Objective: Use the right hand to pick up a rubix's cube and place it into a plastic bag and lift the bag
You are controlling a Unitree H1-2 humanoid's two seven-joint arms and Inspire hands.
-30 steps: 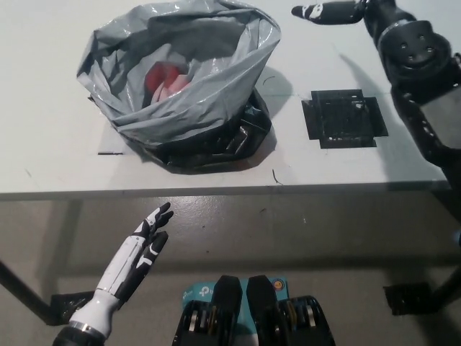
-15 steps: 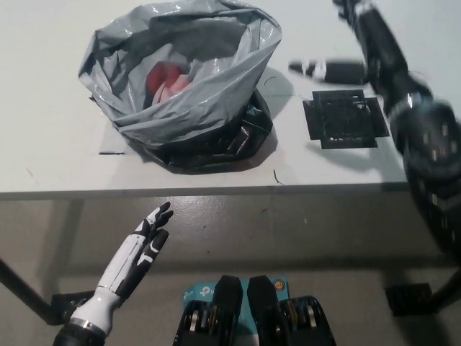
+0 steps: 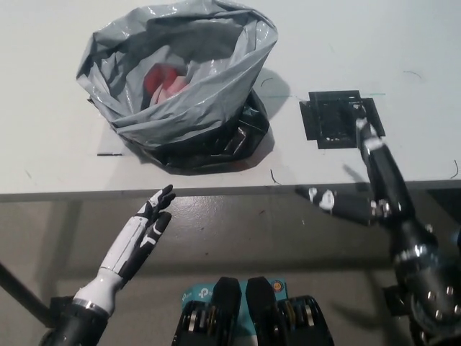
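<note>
A grey plastic bag [image 3: 216, 65] stands open on the white table [image 3: 57, 158] at the upper left. Inside it shows a red and pale shape [image 3: 164, 78], partly hidden by the bag's folds, which looks like the Rubik's cube. My black right hand [image 3: 371, 191] hangs at the lower right, at the table's near edge, well apart from the bag. It is open, fingers spread, holding nothing. My white left hand [image 3: 142, 229] rests open below the table edge at the lower left.
A black square patch [image 3: 340, 119] lies flat on the table to the right of the bag. The table's front edge [image 3: 216, 192] runs across the middle of the picture, with grey floor below it.
My right arm has swung from the table's far right corner down to the near edge at the lower right. The bag has stayed put, and my left hand has moved slightly toward the table edge.
</note>
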